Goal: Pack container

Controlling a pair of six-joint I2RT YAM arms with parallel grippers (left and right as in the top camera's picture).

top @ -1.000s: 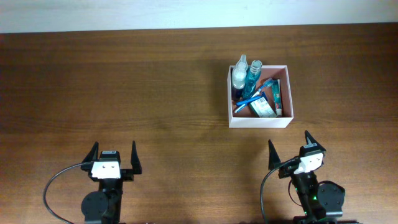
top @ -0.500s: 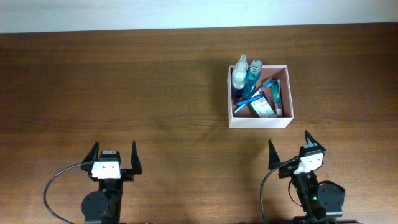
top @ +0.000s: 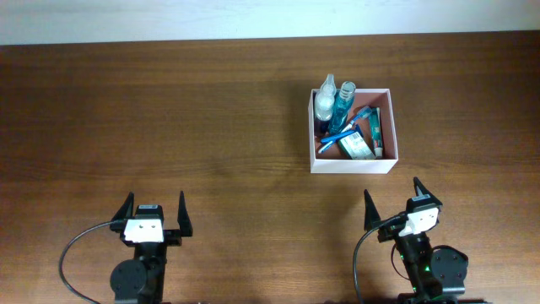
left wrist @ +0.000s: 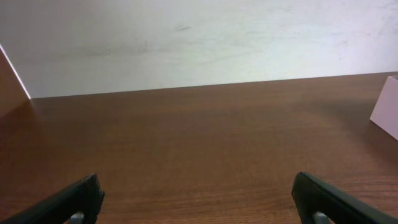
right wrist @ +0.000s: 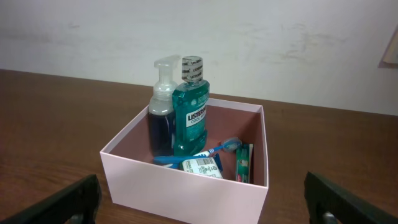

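Note:
The container (top: pixel 351 165), a square white-walled box with a reddish-pink inside, stands right of centre on the table. It holds a foam pump bottle (top: pixel 325 101), a teal mouthwash bottle (top: pixel 344 100), a blue toothbrush (top: pixel 340 133), a small green packet (top: pixel 358 147) and a toothpaste tube (top: pixel 375 131). The right wrist view shows the container (right wrist: pixel 186 186) just ahead with the mouthwash (right wrist: pixel 190 118) upright inside. My right gripper (top: pixel 394 205) is open and empty, just short of the container. My left gripper (top: pixel 155 213) is open and empty, far to its left. One container corner (left wrist: pixel 387 115) shows in the left wrist view.
The wooden table (top: pixel 169 127) runs up to a pale wall (top: pixel 253 17) at the back. Both arm bases sit at the front edge.

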